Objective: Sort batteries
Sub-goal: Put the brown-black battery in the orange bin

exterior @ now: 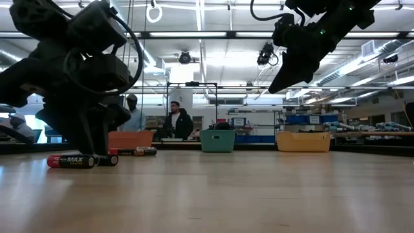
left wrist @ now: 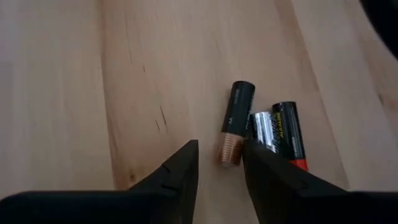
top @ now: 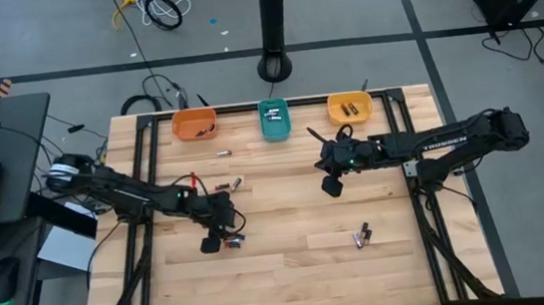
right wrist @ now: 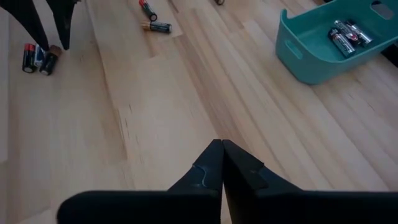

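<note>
The left claw (left wrist: 217, 167) stood partly open, empty, low over the table (left wrist: 74, 93), a copper-tipped battery (left wrist: 236, 123) just ahead between its fingertips. Likely picking: it needed lowering and closing. The right claw (right wrist: 222, 155) hung shut, empty.

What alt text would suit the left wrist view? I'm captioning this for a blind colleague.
The left gripper hangs open just above a pale wooden table, its two dark fingers framing the copper-coloured end of a black battery. Beside that cell lie two more, a silver battery and a black-and-red battery, side by side.
</note>
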### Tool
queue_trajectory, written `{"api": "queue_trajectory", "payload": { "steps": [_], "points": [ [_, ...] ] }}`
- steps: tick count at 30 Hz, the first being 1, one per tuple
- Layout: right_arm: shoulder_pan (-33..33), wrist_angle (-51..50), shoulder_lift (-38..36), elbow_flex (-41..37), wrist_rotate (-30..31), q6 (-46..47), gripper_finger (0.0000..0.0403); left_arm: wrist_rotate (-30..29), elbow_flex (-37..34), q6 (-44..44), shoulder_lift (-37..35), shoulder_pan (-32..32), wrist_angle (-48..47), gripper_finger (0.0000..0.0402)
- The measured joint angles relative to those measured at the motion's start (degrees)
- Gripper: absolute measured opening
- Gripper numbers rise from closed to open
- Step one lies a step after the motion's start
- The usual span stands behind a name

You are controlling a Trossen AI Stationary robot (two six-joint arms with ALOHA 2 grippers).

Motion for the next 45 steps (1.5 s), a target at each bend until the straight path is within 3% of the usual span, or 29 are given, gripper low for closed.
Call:
{"api": "queue_trajectory", "payload": {
  "steps": [25,45],
  "points": [
    [0.0,0.0,0.0,0.0,0.0,-0.5,0.0017,-1.2,0.0,7.5,0.3,-1.2,2.7,0.0133],
    [0.0,0.0,0.0,0.0,0.9,-0.6,0.0013,-3.1,0.0,7.6,0.3,-2.0,2.7,0.0118]
  ]
}}
